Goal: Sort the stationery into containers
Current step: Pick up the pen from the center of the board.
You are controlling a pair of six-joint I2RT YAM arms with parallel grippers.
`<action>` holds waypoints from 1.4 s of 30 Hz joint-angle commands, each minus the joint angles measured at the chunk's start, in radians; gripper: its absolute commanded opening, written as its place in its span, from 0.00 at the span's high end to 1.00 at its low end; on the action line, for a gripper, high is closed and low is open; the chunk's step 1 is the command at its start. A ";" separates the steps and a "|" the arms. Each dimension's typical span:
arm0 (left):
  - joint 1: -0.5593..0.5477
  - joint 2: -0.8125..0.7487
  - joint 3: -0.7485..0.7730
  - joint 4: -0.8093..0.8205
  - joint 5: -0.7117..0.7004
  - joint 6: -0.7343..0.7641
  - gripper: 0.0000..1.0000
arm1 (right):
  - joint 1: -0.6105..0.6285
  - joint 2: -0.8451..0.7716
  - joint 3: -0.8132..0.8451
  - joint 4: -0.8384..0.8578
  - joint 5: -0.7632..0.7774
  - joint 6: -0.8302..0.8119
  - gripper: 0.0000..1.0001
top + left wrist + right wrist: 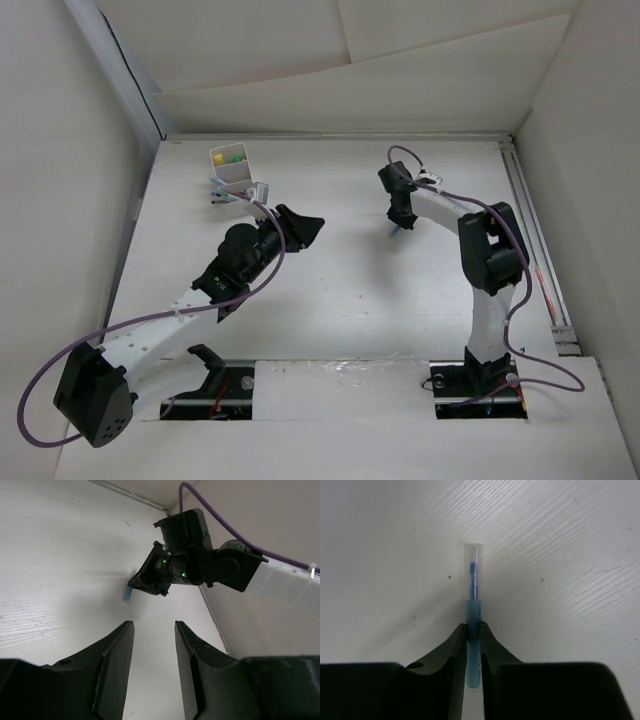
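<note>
At the near edge of the white table [350, 310], the two arm bases sit side by side. The left arm reaches forward and to the right from the near left corner. The left gripper [154, 630] is positioned left of centre, above the table surface. Its jaws stand apart with a clear gap, and nothing lies between them. Right of centre, and well apart from the left gripper, the right gripper [473, 630] points down at the table. Its jaws are closed on a blue pen [473, 607]. Both fingers [456, 645] press against the barrel, one on each side. The pen's clear-capped end projects beyond the fingertips. In the left wrist view, the pen's blue end shows just below the right gripper, at the table surface. Whether it touches the table cannot be determined. Further back, near the far left corner, stands the white container [243, 177]. It is well apart from the held pen. A yellow piece [218, 157] and a green piece [237, 157] lie side by side in its far compartment. Thin stationery items [226, 193] lie in the container's nearer compartments. They are too small to tell apart.
</note>
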 commanded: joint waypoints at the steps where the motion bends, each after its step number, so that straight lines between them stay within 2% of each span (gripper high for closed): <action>1: 0.002 -0.022 -0.007 0.023 0.003 0.003 0.65 | 0.031 -0.011 0.010 -0.015 0.031 0.004 0.83; 6: 0.002 0.012 -0.007 0.011 -0.007 0.003 0.65 | 0.049 -0.043 -0.050 0.036 0.007 -0.048 1.00; 12: 0.002 0.058 0.029 -0.012 -0.030 0.012 0.65 | 0.078 -0.154 -0.171 0.184 -0.030 -0.137 1.00; 16: 0.002 0.116 0.075 -0.058 -0.050 0.021 0.63 | 0.107 -0.295 -0.316 0.301 -0.084 -0.274 1.00; 20: 0.002 0.222 0.140 -0.079 0.023 0.030 0.63 | 0.141 -0.456 -0.442 0.414 -0.211 -0.464 1.00; 26: 0.011 0.403 0.212 -0.053 0.201 -0.023 0.63 | 0.207 -0.593 -0.579 0.497 -0.308 -0.550 1.00; 31: 0.011 0.460 0.230 -0.020 0.279 -0.057 0.60 | 0.239 -0.718 -0.657 0.553 -0.443 -0.611 1.00; 34: 0.011 0.471 0.255 -0.033 0.301 -0.057 0.55 | 0.248 -0.751 -0.666 0.574 -0.495 -0.633 1.00; 42: 0.011 0.480 0.264 -0.064 0.287 -0.057 0.55 | 0.298 -0.726 -0.666 0.609 -0.581 -0.661 1.00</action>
